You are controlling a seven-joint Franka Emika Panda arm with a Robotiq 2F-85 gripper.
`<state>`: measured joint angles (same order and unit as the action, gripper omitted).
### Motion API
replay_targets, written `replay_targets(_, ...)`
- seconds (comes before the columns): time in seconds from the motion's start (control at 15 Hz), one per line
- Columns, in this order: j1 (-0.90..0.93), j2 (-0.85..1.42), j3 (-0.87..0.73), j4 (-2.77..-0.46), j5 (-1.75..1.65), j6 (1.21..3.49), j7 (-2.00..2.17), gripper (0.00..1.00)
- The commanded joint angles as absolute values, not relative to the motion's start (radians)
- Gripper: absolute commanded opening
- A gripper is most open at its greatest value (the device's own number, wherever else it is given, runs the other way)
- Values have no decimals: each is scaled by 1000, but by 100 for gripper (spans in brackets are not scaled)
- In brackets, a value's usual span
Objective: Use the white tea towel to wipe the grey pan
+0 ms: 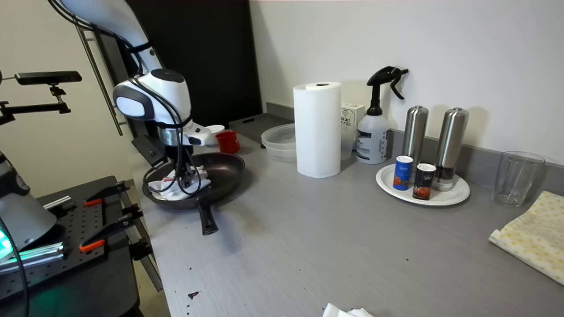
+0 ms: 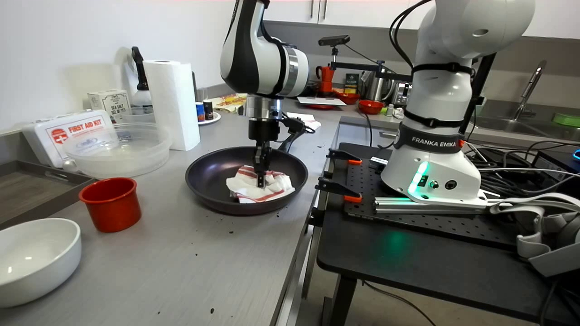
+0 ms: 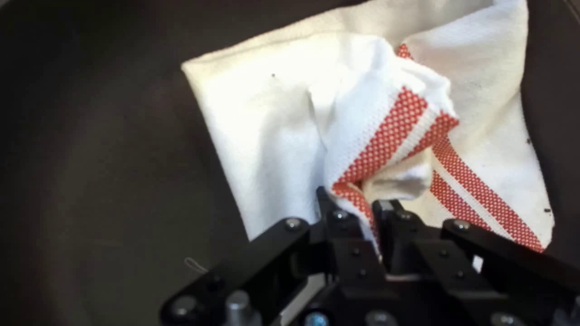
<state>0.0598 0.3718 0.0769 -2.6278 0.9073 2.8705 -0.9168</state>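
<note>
The dark grey pan lies on the counter in both exterior views [image 1: 227, 169] [image 2: 206, 179], and its inside fills the wrist view [image 3: 136, 158]. The white tea towel with red stripes lies bunched in the pan in both exterior views [image 1: 169, 193] [image 2: 244, 184]; it also shows in the wrist view [image 3: 281, 127]. My gripper [image 3: 355, 201] points down into the pan and is shut on a striped fold of the towel. It also shows in both exterior views [image 1: 188, 180] [image 2: 261, 182]. The rest of the towel spreads over the pan's floor.
The pan's handle [image 1: 207, 220] sticks out over the counter. A red cup [image 2: 111, 206], a white bowl [image 2: 41, 258] and a clear plastic container [image 2: 122, 154] stand near the pan. A paper towel roll [image 1: 317, 132] stands upright. A white plate [image 1: 385, 178] holds shakers and grinders.
</note>
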Motion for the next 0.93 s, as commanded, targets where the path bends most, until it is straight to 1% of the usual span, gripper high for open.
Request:
replay_targets(0.0,18,427,133,-2586,973,2864,-996,3)
replay_targets(0.4,-33,441,206,-2567,1027,2815,-1085,3)
replay_targets(0.87,0,467,260,-2564,990,2813,-1065,3)
